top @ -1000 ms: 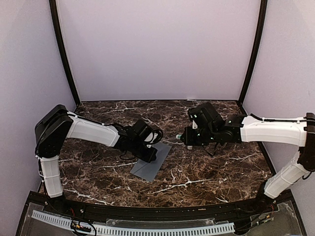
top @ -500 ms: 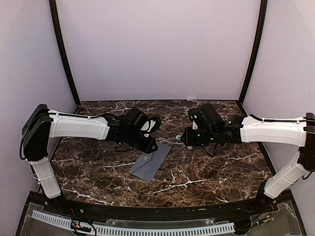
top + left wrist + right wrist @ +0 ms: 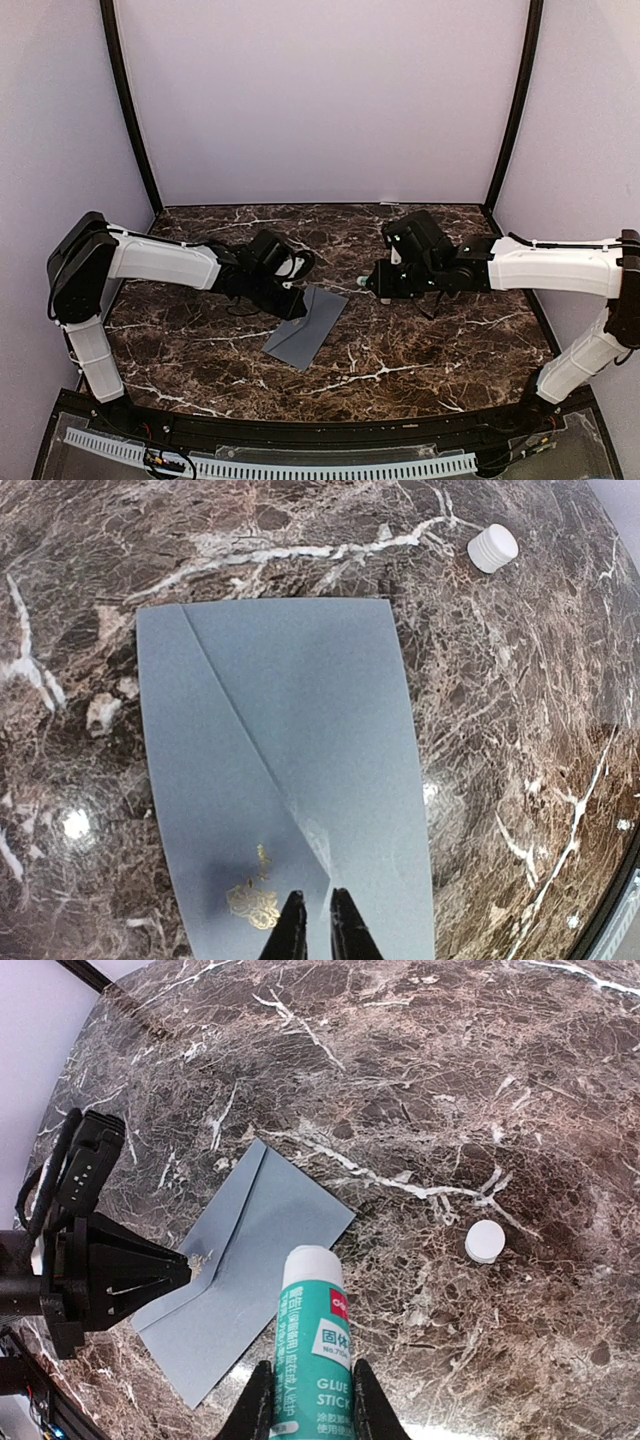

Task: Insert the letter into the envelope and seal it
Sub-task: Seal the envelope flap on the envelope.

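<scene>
The left gripper (image 3: 318, 930), fingers nearly together and empty, has drawn back toward the 10 o'clock edge of the flat slate-grey paper envelope (image 3: 300, 760) in the top view, but the work at the flap isn't done yet. The right gripper (image 3: 305, 1400) clamps an uncapped green-and-white glue stick (image 3: 312, 1330). The envelope lies on the brown marble table (image 3: 420, 350) with its flap folded down. No cream letter shows — presumably it is inside.

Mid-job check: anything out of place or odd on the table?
The white cap lies loose on the table, apart from the envelope, while the right pincer holds the uncapped glue stick. Nothing looks spilled or damaged.
</scene>
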### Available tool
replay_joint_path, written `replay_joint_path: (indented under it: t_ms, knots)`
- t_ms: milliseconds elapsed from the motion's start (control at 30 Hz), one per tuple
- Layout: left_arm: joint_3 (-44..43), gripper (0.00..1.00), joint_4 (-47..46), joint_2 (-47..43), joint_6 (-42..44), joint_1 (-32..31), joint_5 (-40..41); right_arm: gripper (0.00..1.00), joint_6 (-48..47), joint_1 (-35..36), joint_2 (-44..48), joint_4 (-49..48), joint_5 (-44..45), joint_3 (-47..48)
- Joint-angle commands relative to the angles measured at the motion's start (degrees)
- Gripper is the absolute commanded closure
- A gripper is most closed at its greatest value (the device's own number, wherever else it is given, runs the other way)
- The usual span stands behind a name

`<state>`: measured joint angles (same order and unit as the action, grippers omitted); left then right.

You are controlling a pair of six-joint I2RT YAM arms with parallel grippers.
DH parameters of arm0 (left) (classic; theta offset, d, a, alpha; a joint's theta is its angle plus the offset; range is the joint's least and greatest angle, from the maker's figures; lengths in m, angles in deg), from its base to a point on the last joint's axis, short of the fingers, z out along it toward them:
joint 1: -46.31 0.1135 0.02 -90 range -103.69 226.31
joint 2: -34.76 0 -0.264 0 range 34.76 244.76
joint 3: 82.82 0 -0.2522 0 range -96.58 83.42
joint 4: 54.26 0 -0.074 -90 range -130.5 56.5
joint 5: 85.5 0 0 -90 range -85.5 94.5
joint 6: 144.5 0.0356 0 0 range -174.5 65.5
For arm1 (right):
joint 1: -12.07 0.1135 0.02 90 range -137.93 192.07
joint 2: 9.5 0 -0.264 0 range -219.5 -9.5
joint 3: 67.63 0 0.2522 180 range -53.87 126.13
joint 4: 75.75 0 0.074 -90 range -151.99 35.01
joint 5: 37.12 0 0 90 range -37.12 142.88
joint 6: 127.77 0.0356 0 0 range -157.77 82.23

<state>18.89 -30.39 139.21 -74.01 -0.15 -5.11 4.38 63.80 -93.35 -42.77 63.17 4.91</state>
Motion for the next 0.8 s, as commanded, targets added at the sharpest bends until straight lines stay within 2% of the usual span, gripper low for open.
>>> replay_joint_path:
  t_ms: [0, 233, 467, 767]
  knots:
    - [1.49, 0.91, -2.55, 1.64, -0.18, -0.09, -2.91, 0.95, 0.62, -0.47, 1.10, -3.88, -0.62, -1.04]
    - [2.69, 0.92, -3.99, 3.56, 0.19, -0.12, -3.56, 0.95, 2.80, -0.42, 0.94, -11.39, -4.36, -4.86]
    - [3.58, 0.93, -1.12, 5.19, 1.11, -0.08, 0.47, 0.96, 5.20, -0.48, 1.67, -18.85, -5.07, -9.88]
    - [4.49, 0.94, -0.04, 6.47, 1.32, -0.21, 1.48, 0.95, 6.19, -0.39, 1.58, -29.92, -7.66, -15.62]
